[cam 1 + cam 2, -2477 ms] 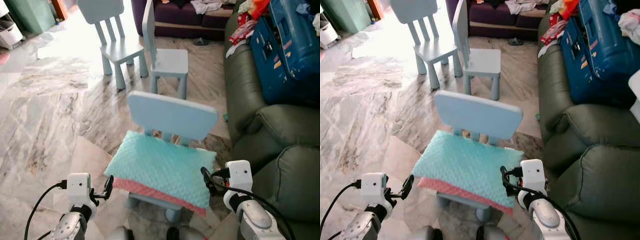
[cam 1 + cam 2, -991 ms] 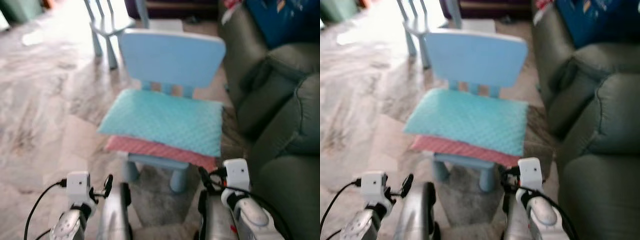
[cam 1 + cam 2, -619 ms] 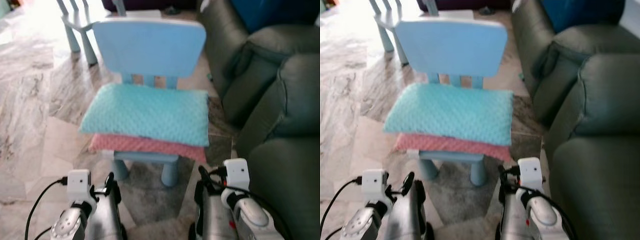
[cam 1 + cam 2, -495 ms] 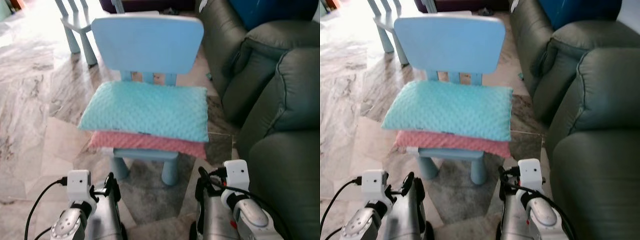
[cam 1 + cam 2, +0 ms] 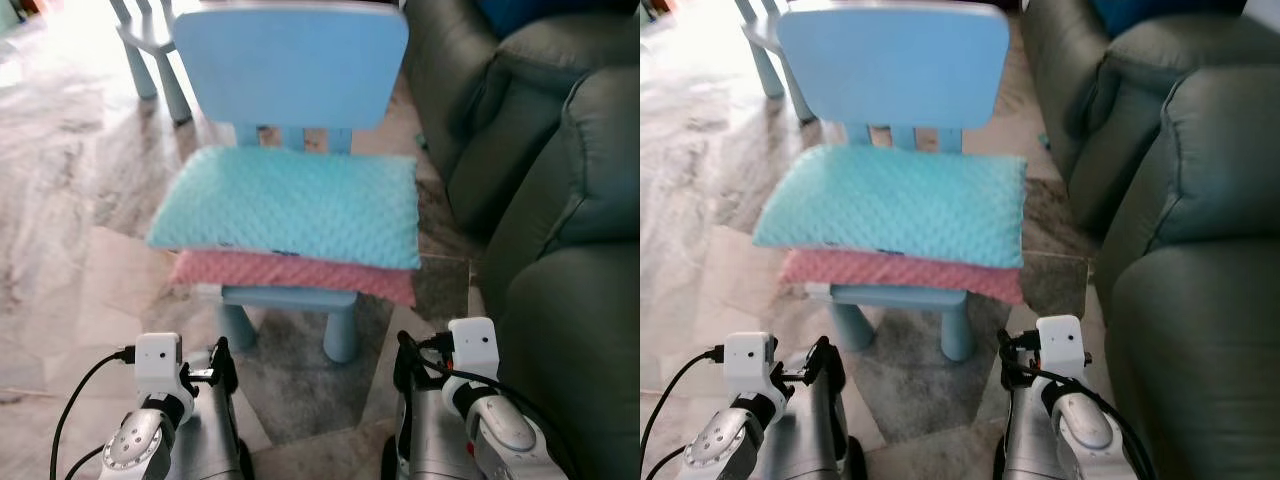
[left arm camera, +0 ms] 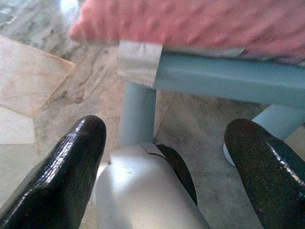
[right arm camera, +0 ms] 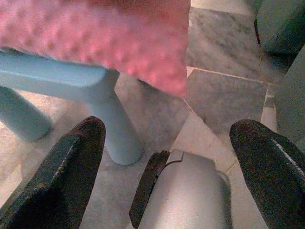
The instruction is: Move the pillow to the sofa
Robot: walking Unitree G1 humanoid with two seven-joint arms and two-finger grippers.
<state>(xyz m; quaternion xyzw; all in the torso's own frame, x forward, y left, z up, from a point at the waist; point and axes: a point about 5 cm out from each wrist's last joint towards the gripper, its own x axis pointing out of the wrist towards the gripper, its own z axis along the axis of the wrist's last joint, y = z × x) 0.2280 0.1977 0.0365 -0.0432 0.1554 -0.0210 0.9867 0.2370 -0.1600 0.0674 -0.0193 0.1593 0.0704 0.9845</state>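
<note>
The pillow [image 5: 290,205] has a teal dimpled top and a pink underside [image 7: 109,36]. It lies flat on the seat of a small light blue chair [image 5: 290,65] straight ahead. The dark green sofa [image 5: 570,190] stands right of the chair. My left gripper [image 5: 220,360] hangs low, below and in front of the chair's left front leg [image 6: 137,112], open with nothing held. My right gripper [image 5: 404,352] hangs low by the chair's right front leg [image 7: 116,133], open and empty, under the pillow's pink corner.
Other light blue chairs [image 5: 150,55] stand on the marble floor [image 5: 70,190] at the back left. The sofa's arm [image 5: 1090,110] is close to the chair's right side. My own silver legs [image 5: 215,440] show at the bottom.
The whole picture has shifted: the camera has come closer and tilted down, so chair and pillow look nearer. The pillow lies as before on the chair. Both grippers remain low and open.
</note>
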